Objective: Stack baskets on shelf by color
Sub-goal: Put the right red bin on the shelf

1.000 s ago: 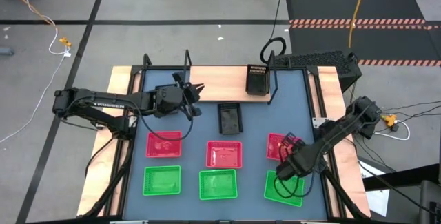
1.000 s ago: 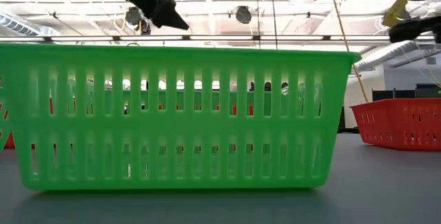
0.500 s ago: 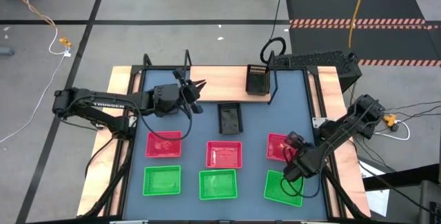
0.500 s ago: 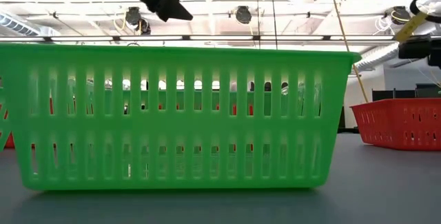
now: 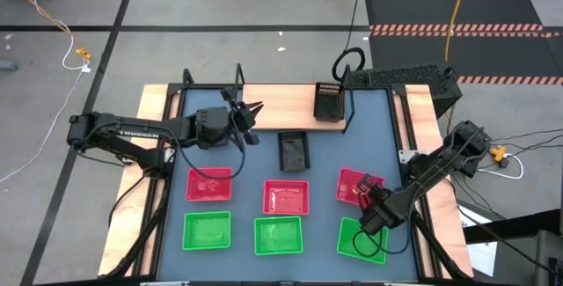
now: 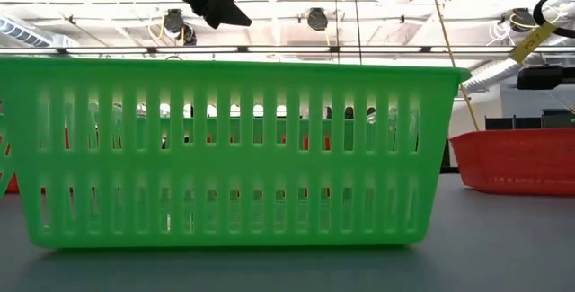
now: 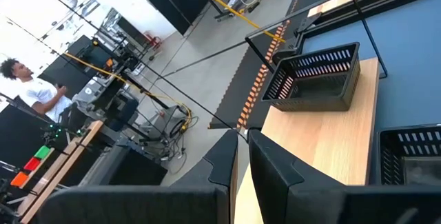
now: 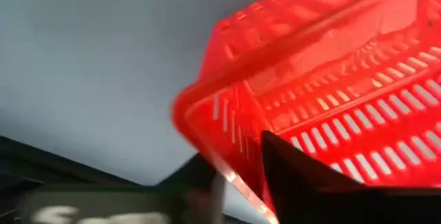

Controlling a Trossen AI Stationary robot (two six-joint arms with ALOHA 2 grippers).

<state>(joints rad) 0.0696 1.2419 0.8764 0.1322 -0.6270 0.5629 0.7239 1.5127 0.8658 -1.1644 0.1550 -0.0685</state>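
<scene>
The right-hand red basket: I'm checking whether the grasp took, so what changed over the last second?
The right gripper lowered at the right red basket and closed on its near rim; the right wrist view shows a finger on each side of the wall. That basket now sits skewed. The left gripper stays over the shelf, and the other baskets have not moved.

Grey concrete floor (image 5: 220, 4), black mat (image 5: 457, 9) with striped edges, ceiling lights (image 6: 314, 18)

Glossy slotted plastic baskets (image 5: 286, 196), pale matt wooden shelf (image 5: 273, 108) in thin black metal rod, smooth blue-grey tabletop (image 5: 325, 167).
</scene>
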